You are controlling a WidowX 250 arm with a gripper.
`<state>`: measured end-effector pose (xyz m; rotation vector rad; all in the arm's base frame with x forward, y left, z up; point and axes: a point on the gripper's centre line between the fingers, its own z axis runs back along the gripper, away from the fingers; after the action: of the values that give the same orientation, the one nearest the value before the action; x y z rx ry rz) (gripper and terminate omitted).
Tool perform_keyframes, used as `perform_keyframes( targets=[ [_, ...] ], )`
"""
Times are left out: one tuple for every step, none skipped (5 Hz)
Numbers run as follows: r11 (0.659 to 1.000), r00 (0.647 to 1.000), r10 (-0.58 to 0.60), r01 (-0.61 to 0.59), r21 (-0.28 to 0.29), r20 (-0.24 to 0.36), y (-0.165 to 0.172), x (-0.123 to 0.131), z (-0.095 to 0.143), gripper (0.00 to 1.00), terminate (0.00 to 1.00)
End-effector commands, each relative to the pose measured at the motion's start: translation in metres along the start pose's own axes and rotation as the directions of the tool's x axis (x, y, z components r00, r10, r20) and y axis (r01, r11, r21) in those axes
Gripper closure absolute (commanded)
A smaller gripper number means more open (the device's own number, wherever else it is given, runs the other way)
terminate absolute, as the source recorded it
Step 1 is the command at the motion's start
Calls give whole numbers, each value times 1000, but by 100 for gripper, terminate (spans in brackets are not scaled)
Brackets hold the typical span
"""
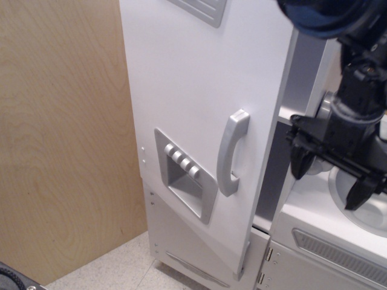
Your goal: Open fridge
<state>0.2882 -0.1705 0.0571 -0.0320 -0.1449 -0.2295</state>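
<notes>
You see the fridge (193, 109) filling the middle of the picture, tall and white. Its big door stands a little way open, with the free edge swung out toward you and a dark gap showing behind it at about 3 o'clock from the handle. The curved silver handle (230, 152) sits on the door near that free edge. At 9 o'clock from the handle is the sunken panel with four small buttons (182, 161).

Your gripper (331, 181) is out at 3 o'clock from the handle, well apart from the door and touching nothing. Its two black fingers (300, 164) point down and are spread wide, with nothing between them. It hangs over the low white counter (314, 211), next to the round sink (369, 205).

A wooden wall (60, 133) stands at 9 o'clock from the fridge. The speckled floor (115, 266) shows at 7 o'clock.
</notes>
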Motion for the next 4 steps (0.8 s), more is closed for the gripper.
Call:
perform_keyframes(
  targets=[
    [995, 992, 77, -82, 54, 98, 38, 23, 21, 0, 0],
    [988, 986, 108, -121, 99, 126, 55, 20, 27, 0, 0],
    [988, 988, 112, -122, 93, 104, 62, 3, 32, 0, 0],
    [990, 994, 79, -87, 109, 75, 62, -29, 33, 0, 0]
  ],
)
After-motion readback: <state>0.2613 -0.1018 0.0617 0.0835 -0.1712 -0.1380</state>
